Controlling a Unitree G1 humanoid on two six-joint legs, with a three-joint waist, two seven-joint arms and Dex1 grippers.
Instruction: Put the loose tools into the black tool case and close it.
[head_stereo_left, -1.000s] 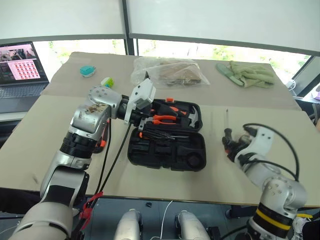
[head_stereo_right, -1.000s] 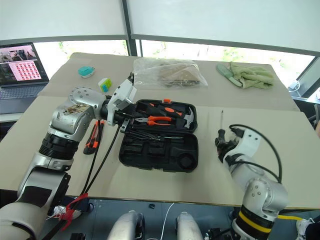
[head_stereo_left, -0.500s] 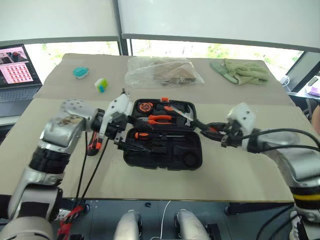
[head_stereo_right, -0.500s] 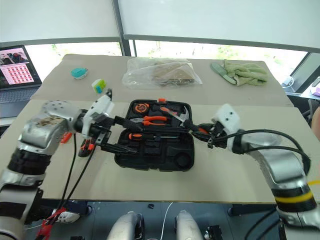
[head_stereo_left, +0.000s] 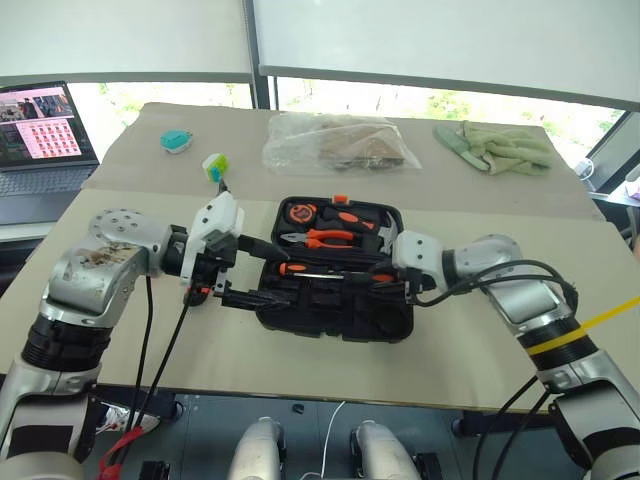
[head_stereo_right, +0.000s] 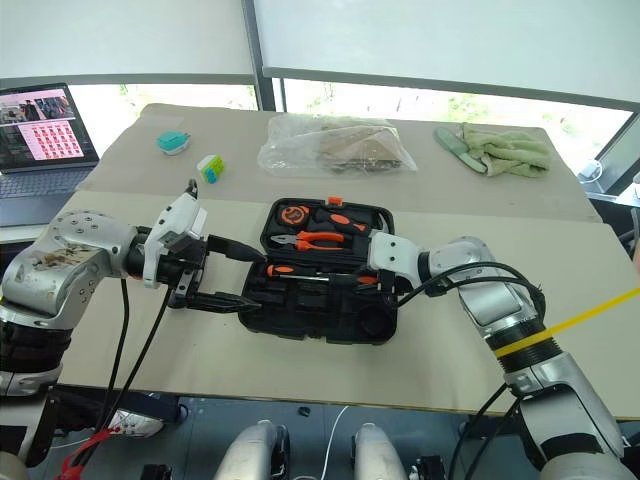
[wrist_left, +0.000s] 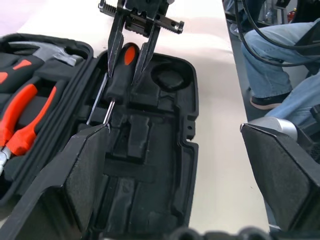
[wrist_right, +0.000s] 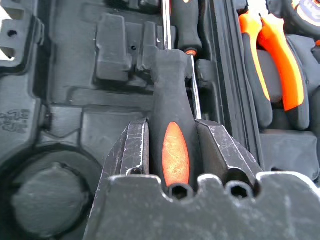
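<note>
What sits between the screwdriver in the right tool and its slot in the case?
Nothing visible. The right tool holds the screwdriver over the open black case, its shaft beside another screwdriver already lying there. The left tool stands open at the case's left edge.

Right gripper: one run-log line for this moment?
right gripper: shut on screwdriver | over black tool case | left gripper: open

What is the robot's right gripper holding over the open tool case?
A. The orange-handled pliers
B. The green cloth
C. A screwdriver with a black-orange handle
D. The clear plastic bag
C: in the right wrist view the jaws of the right gripper clamp the black-orange handle of a screwdriver over the black tool case.
</note>
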